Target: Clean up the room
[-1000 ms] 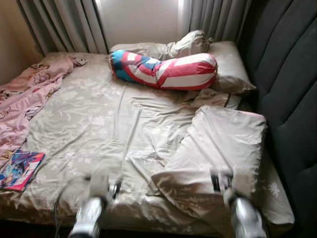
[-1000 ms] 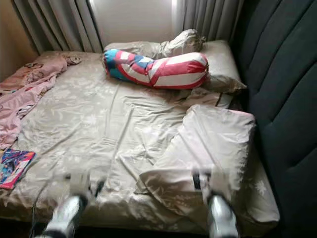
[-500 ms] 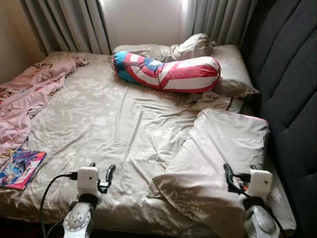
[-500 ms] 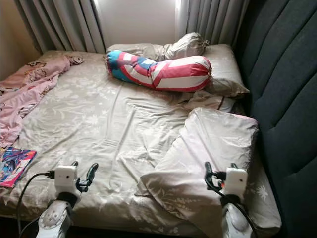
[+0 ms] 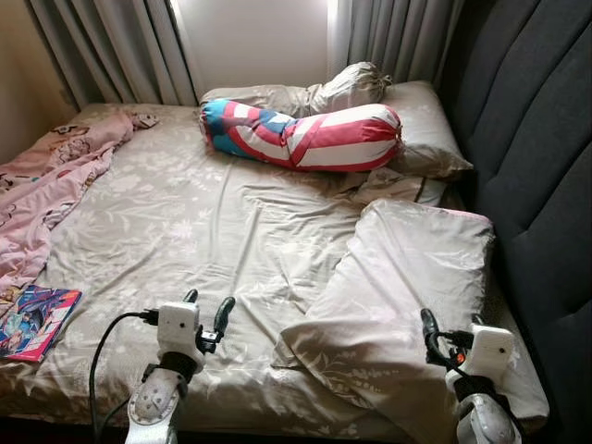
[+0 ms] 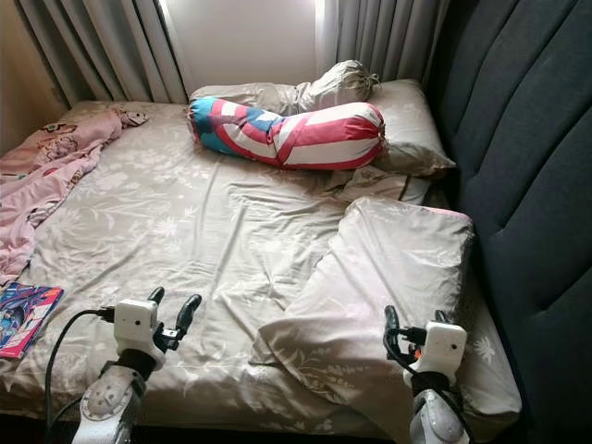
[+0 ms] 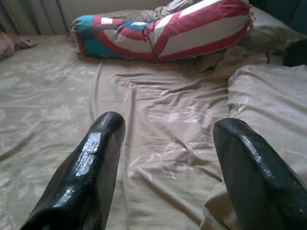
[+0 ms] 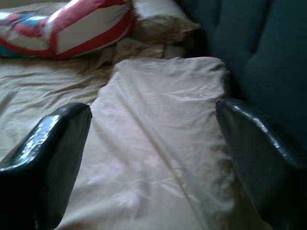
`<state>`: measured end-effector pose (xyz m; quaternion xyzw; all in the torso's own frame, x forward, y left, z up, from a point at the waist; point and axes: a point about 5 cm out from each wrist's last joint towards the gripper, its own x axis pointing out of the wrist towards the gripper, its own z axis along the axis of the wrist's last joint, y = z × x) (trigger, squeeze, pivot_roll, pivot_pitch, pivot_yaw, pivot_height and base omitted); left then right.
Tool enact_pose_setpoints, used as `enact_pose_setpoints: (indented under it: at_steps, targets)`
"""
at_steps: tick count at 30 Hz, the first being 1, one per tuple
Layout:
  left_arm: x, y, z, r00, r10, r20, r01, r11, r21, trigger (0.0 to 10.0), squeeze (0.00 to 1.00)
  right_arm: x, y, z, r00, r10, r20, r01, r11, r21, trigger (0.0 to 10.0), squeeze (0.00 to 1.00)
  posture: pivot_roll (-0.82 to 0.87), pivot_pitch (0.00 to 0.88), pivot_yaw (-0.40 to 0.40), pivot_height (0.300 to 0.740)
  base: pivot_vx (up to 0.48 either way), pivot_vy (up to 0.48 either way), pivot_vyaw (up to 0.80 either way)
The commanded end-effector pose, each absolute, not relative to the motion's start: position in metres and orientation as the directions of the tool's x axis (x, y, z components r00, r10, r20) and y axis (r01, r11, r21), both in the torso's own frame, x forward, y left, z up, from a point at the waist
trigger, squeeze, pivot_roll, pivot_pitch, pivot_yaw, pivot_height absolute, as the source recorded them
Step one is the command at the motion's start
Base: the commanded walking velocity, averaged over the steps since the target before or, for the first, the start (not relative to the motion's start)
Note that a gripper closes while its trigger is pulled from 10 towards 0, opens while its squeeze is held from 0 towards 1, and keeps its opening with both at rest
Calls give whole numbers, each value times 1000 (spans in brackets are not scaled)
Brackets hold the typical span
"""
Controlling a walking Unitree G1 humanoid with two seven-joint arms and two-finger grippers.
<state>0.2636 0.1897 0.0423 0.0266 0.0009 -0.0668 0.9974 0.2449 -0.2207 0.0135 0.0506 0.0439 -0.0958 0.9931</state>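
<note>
While both grippers, left [image 5: 206, 306] and right [image 5: 450, 326], hover spread apart, the beige floral rectangular pillow [image 5: 407, 287] lies beneath the right one.

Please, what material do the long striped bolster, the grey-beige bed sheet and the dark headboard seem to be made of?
Bolster: apparently woven fabric printed in red, white and blue, stuffed; it bulges and is gathered at one end.
Bed sheet: thin, smooth cloth, perhaps cotton or a blend, with a faint floral print, fine creases and a slight sheen.
Headboard: padded, dark matt upholstery in vertical channels, seemingly textile; the weave cannot be seen.
</note>
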Motion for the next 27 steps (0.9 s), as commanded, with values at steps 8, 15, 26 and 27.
enact_pose_setpoints:
  at_steps: [8, 15, 26, 27]
  targets:
    - [278, 182, 48, 984, -173, -28, 174, 984, 40, 10000, 0, 243, -224, 20, 974, -214, -79, 221, 972, 84, 10000, 0, -128, 0, -15, 740, 138, 0, -359]
    - [272, 180, 47, 986, -162, -23, 163, 986, 29, 10000, 0, 249, -226, 26, 974, -214, -74, 220, 973, 76, 10000, 0, -115, 0, -25, 740, 326, 0, 0]
    - [279, 176, 54, 988, -154, -4, 154, 987, 34, 10000, 0, 262, -212, 31, 986, -147, -81, 153, 985, 77, 10000, 0, -93, 0, -48, 740, 245, 0, 0]
    - [279, 176, 55, 988, -153, -3, 153, 988, 34, 10000, 0, 263, -212, 32, 986, -147, -81, 153, 985, 76, 10000, 0, -94, 0, -49, 740, 0, 0, 0]
